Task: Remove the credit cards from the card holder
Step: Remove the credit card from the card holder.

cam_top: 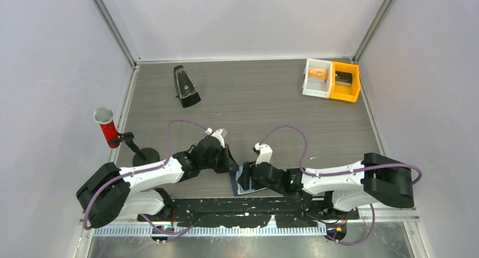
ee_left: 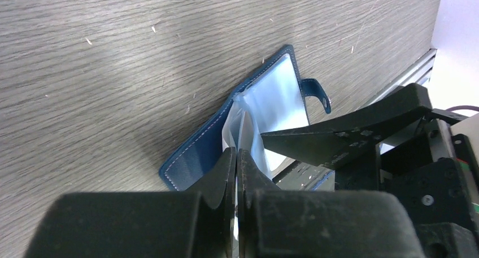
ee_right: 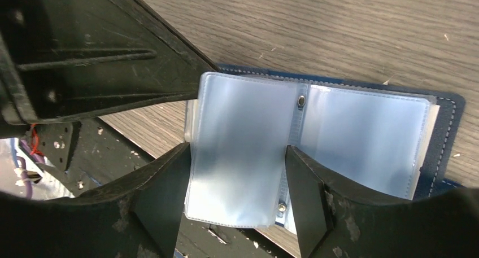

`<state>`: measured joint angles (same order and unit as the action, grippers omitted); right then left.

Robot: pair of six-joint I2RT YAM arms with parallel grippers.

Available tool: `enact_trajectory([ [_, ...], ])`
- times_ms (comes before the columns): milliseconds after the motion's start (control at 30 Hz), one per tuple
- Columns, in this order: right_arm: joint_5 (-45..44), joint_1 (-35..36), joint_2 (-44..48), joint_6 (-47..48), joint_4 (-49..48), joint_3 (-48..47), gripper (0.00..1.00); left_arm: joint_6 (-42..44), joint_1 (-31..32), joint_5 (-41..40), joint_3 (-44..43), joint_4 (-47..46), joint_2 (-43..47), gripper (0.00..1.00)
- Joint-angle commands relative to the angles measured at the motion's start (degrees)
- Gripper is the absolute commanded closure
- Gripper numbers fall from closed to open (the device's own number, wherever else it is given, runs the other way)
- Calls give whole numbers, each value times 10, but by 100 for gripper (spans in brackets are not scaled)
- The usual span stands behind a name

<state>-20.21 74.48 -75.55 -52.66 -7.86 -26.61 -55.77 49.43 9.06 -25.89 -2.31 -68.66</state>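
The navy card holder (cam_top: 237, 186) lies open at the table's near edge, between both grippers. Its cover (ee_left: 197, 151) and snap tab (ee_left: 317, 94) show in the left wrist view. My left gripper (ee_left: 236, 152) is shut on one thin clear sleeve leaf (ee_left: 240, 119) and holds it up. It also shows in the top view (cam_top: 231, 166). My right gripper (ee_right: 237, 156) is open, its fingers either side of the left sleeve leaf (ee_right: 243, 139) of the card holder (ee_right: 446, 134). It also shows in the top view (cam_top: 247, 179). No credit card shows clearly; the sleeves look milky.
A black metronome (cam_top: 185, 87) stands at the back left. A white bin (cam_top: 316, 86) holding an orange block (cam_top: 317, 73) and a yellow bin (cam_top: 344, 91) sit at the back right. A red microphone (cam_top: 106, 128) on a stand is at the left edge. The black mounting plate (cam_top: 226, 210) borders the table's near edge.
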Motion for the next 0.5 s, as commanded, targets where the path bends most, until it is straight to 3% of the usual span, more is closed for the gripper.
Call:
enact_trajectory([
  [0,-13,-6,39,6,-6,1,31,1,-1,16,-1,-18,-1,100],
  [467,-20,-8,50,16,25,0,26,-2,-1,26,-4,-26,-12,100],
])
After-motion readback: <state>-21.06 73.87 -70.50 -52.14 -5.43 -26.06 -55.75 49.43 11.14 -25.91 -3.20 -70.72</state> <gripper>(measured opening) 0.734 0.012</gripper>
